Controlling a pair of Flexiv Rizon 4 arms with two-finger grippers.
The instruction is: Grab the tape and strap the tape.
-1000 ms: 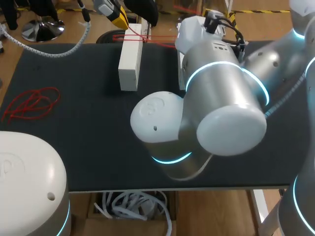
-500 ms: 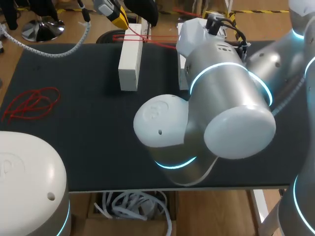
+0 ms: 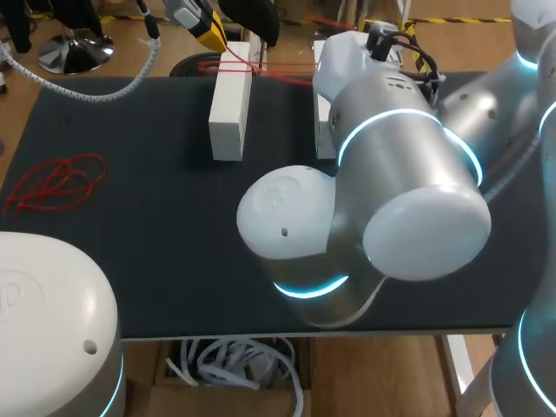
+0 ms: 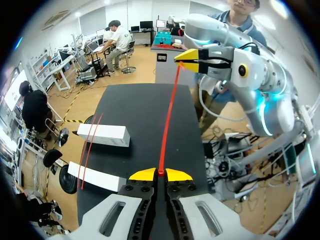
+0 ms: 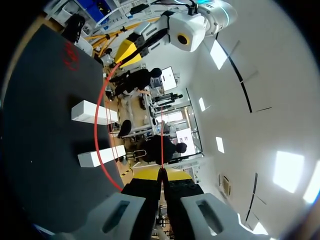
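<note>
the left pincer (image 4: 160,172) is clenching one end of the thin red tape (image 4: 170,110), and the right pincer (image 5: 161,172) is clenching another part. the tape is stretching between them, with strands crossing two white rectangular blocks (image 4: 103,135) on the black bench (image 4: 145,105).

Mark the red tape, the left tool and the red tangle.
red tape (image 4: 170,110), left wrist view, middle of the taut stretch.
left tool (image 4: 161,173), left wrist view, between its yellow tips.
red tangle (image 3: 59,180), head view, centre of the loops.
</note>
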